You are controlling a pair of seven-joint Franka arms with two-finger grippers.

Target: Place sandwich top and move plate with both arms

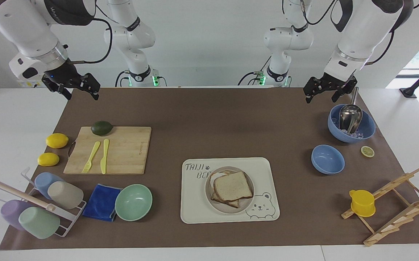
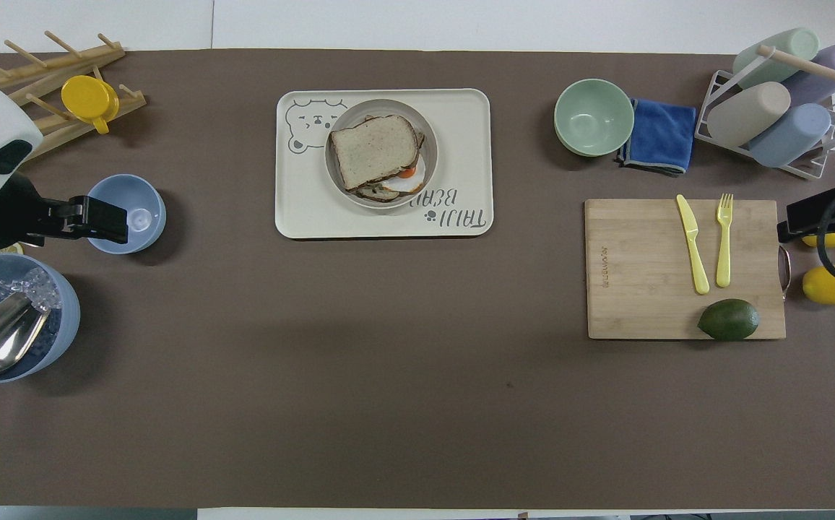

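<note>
Since the sandwich top (image 1: 232, 186) already lies on the egg toast (image 2: 397, 186) inside the plate (image 1: 210, 197), we judge the first half of the task done and the carrying of the plate not yet begun. The slice sits a little askew, so the toast's corner and a bit of egg show at the edge nearer the robots. The plate rests on the bear-print tray (image 1: 195, 210), roughly mid-surface and toward the end away from the robots, where both arms could reach its rim from either side.

Beside the tray, toward the right arm's end, we see a green bowl (image 1: 133, 202) touching a blue cloth (image 1: 102, 202); nearer the robots lies a cutting board (image 1: 126, 150). Toward the left arm's end stands a small blue bowl (image 1: 327, 158), well apart from the tray.

We find both grippers raised and empty, jaws wide. The left gripper (image 1: 326, 89) hangs over the brown mat beside the ice bowl (image 1: 367, 127); the right gripper (image 1: 74, 86) hangs over the mat's edge at its own end. Neither is near the plate. For the move, we expect each to come down at one side of the rim, so the load stays level and the sandwich top does not slide.
</note>
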